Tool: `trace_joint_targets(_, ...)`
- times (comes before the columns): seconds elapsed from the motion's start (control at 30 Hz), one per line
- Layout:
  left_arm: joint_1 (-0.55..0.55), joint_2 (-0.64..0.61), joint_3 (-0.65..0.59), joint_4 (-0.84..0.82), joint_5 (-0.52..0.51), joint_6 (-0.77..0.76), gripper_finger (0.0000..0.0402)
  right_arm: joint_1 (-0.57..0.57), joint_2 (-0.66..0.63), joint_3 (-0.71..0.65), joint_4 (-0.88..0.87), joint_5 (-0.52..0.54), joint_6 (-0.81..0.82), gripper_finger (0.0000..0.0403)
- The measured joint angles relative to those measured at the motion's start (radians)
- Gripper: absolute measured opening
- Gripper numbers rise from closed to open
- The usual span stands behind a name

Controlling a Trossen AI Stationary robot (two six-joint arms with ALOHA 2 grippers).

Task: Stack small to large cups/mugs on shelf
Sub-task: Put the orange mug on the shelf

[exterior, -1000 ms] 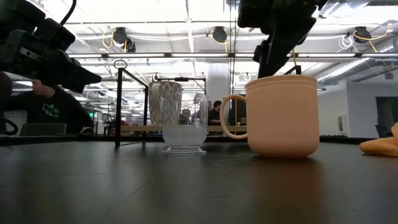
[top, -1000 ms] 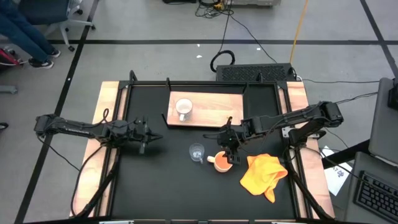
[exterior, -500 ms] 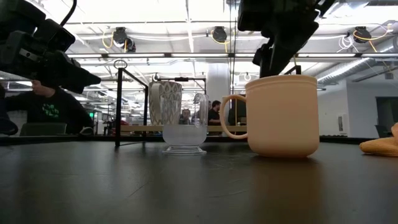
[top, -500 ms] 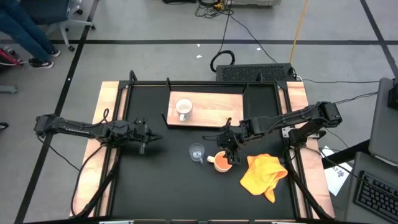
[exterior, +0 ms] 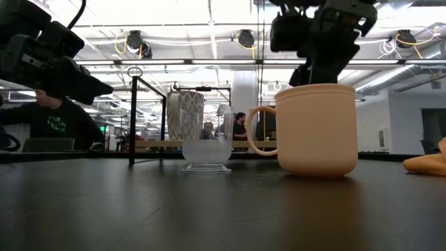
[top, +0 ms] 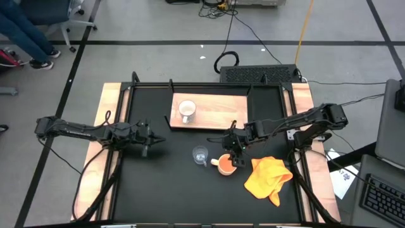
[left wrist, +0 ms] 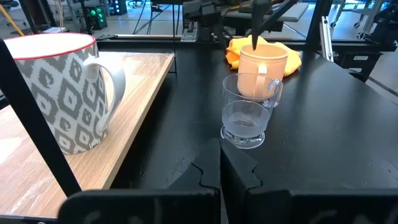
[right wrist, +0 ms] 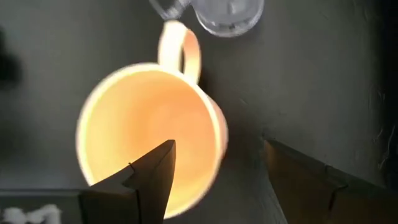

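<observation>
A white mug with a grey pattern stands on its base on the wooden shelf at the far middle. A clear glass cup and an orange-yellow mug stand upright on the black tabletop in front of it, handle toward the glass. My right gripper is open and slants down over the orange mug. One finger is over its inside and the other outside its wall, to the side of the handle. My left gripper is shut at the left, clear of everything.
A crumpled yellow cloth lies just right of the orange mug. Black bracket posts stand at the shelf's edges. A person sits beyond the table's far left corner.
My right gripper has come down a little toward the orange mug's rim, still open. The mugs and the glass have not moved.
</observation>
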Motion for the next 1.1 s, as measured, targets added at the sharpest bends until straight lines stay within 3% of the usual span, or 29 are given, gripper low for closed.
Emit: trace_joint_targets(1.1, 0.000, 0.000, 0.000, 0.002, 0.000, -0.006, 0.0001, 0.020, 0.000, -0.062, 0.094, -0.002, 0.029, 0.0238)
